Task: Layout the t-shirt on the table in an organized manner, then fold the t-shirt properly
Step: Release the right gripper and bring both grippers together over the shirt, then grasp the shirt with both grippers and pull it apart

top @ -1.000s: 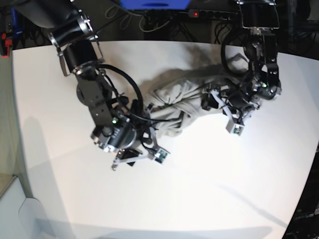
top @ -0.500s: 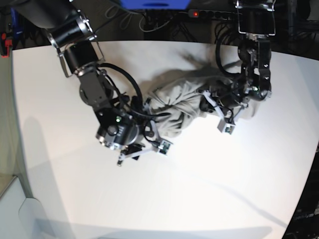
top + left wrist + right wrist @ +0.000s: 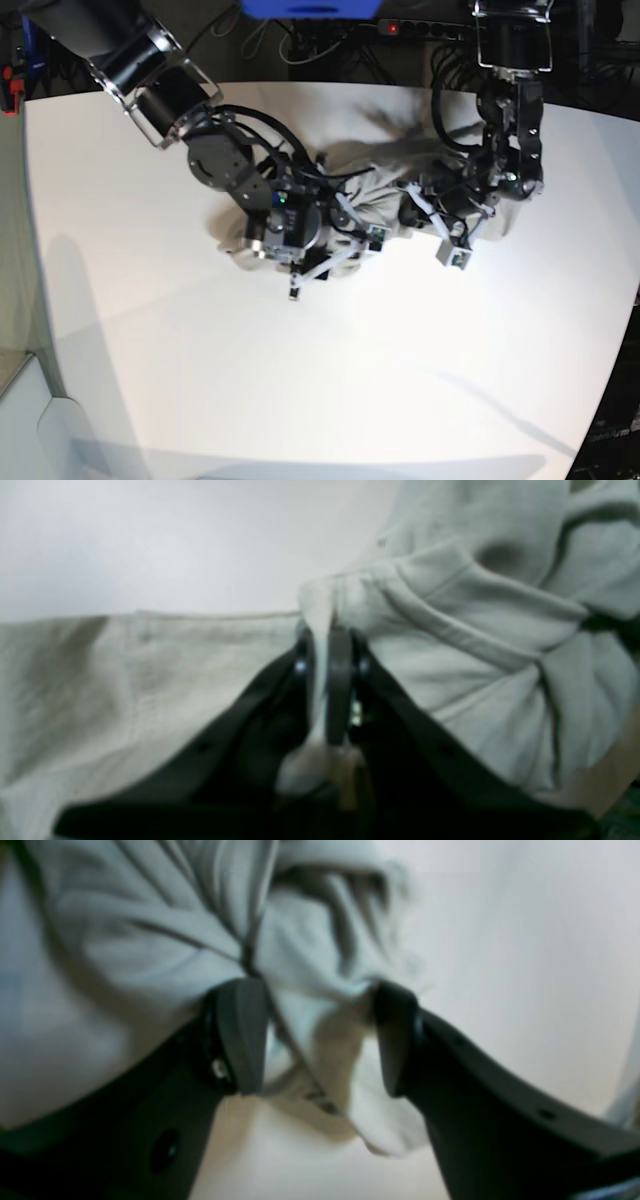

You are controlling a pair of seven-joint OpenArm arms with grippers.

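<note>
The grey-beige t-shirt (image 3: 375, 170) lies crumpled at the back middle of the white table (image 3: 400, 380), between my two arms. My left gripper (image 3: 330, 645) is shut on a hemmed fold of the t-shirt (image 3: 475, 610), with cloth pinched between its pads. My right gripper (image 3: 317, 1040) is open, and its fingers (image 3: 240, 1035) straddle a bunched fold of the t-shirt (image 3: 150, 930) well above the tabletop (image 3: 525, 965). In the base view the right arm's wrist (image 3: 285, 225) hangs over the shirt's left part and hides much of it.
A power strip (image 3: 410, 28) with a red light, cables and a blue object (image 3: 310, 8) sit beyond the table's far edge. The left arm (image 3: 510, 150) reaches down from the back right. White tabletop stretches toward the front.
The left gripper has closed on the shirt fold. The right arm has swung from the bare table up and right onto the shirt, with its jaws still open.
</note>
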